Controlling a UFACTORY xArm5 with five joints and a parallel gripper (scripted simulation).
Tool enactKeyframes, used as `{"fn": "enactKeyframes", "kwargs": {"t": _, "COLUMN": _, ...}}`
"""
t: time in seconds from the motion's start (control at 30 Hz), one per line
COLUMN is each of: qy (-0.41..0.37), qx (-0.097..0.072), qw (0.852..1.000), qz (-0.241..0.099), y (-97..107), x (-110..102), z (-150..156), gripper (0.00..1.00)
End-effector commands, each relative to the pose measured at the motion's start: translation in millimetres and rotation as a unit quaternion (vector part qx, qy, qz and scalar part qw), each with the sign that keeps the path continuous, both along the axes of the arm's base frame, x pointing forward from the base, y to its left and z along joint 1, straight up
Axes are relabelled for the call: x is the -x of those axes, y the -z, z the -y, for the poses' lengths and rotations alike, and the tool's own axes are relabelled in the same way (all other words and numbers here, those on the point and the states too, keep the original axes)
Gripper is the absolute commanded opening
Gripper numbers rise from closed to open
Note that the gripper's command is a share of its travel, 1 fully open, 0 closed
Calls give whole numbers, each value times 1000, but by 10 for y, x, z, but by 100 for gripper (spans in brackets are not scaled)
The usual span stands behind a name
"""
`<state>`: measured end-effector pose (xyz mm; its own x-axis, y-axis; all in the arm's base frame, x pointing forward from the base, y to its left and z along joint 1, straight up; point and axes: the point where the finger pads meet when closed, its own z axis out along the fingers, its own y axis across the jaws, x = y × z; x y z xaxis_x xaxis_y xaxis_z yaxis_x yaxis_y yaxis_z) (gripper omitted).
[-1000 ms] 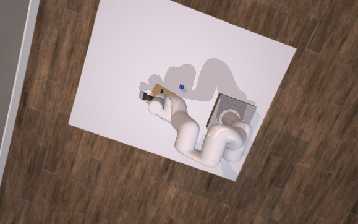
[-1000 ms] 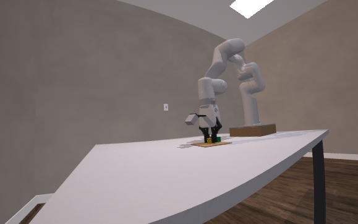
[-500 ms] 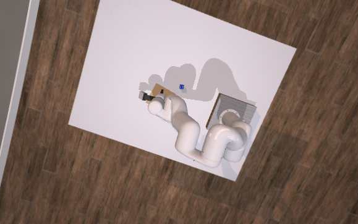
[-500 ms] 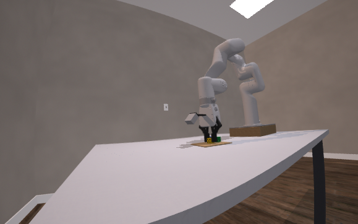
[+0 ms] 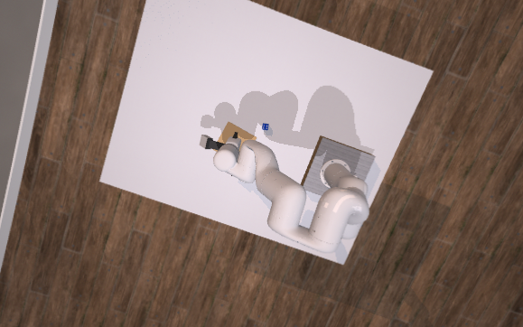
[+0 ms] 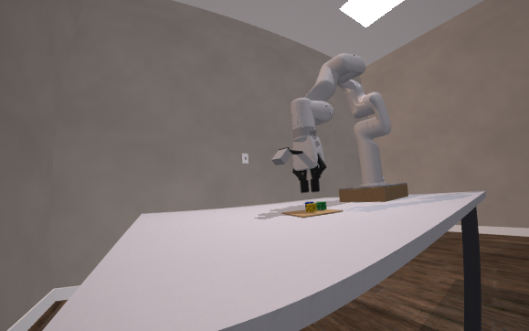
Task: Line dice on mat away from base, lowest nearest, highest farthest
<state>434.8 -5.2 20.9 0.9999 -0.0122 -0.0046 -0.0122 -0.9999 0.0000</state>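
The tan mat [image 6: 312,212] lies flat on the white table, in front of the robot's base [image 6: 373,192]. A yellow die [image 6: 311,208] and a green die [image 6: 321,206] stand side by side on the mat. A blue die [image 5: 265,126] lies on the table beside the mat, off it; in the side view it shows just behind the yellow die [image 6: 309,205]. My gripper [image 6: 310,185] hangs well above the mat over the dice, fingers pointing down, partly open and holding nothing. In the overhead view my arm hides the yellow and green dice and much of the mat [image 5: 232,134].
The base plate [image 5: 339,166] stands near the table's right edge. A grey camera block [image 6: 281,155] sticks out from the wrist. The arm's shadow falls on the table behind the mat.
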Motion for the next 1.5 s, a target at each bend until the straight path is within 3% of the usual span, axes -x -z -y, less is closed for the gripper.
{"fn": "enactKeyframes", "kwargs": {"t": 0.0, "qy": 0, "qx": 0, "qw": 1000, "qz": 2, "y": -211, "x": -17, "z": 0, "gripper": 42}}
{"fn": "enactKeyframes", "kwargs": {"t": 0.33, "qy": 0, "qx": 0, "qw": 1000, "qz": 2, "y": -321, "x": -16, "z": 0, "gripper": 42}}
{"fn": "enactKeyframes", "kwargs": {"t": 0.37, "qy": 0, "qx": 0, "qw": 1000, "qz": 2, "y": -321, "x": -16, "z": 0, "gripper": 100}}
{"fn": "enactKeyframes", "kwargs": {"t": 1.03, "qy": -1, "qx": 0, "qw": 1000, "qz": 2, "y": -320, "x": -9, "z": 11, "gripper": 100}}
{"fn": "enactKeyframes", "kwargs": {"t": 1.13, "qy": -22, "qx": 0, "qw": 1000, "qz": 2, "y": -288, "x": 286, "z": 396, "gripper": 100}}
{"fn": "enactKeyframes", "kwargs": {"t": 1.17, "qy": -22, "qx": 0, "qw": 1000, "qz": 2, "y": -288, "x": 286, "z": 396, "gripper": 100}}
{"fn": "enactKeyframes", "kwargs": {"t": 1.2, "qy": -34, "qx": 0, "qw": 999, "qz": 2, "y": -264, "x": 478, "z": 597, "gripper": 100}}
{"fn": "enactKeyframes", "kwargs": {"t": 1.27, "qy": -34, "qx": 0, "qw": 999, "qz": 2, "y": -264, "x": 478, "z": 597, "gripper": 100}}
{"fn": "enactKeyframes", "kwargs": {"t": 1.3, "qy": -47, "qx": 0, "qw": 999, "qz": 2, "y": -238, "x": 682, "z": 777, "gripper": 100}}
{"fn": "enactKeyframes", "kwargs": {"t": 1.33, "qy": -47, "qx": 0, "qw": 999, "qz": 2, "y": -238, "x": 682, "z": 777, "gripper": 100}}
{"fn": "enactKeyframes", "kwargs": {"t": 1.37, "qy": -57, "qx": 0, "qw": 998, "qz": 2, "y": -213, "x": 862, "z": 913, "gripper": 100}}
{"fn": "enactKeyframes", "kwargs": {"t": 1.47, "qy": -57, "qx": 0, "qw": 998, "qz": 2, "y": -213, "x": 862, "z": 913, "gripper": 100}}
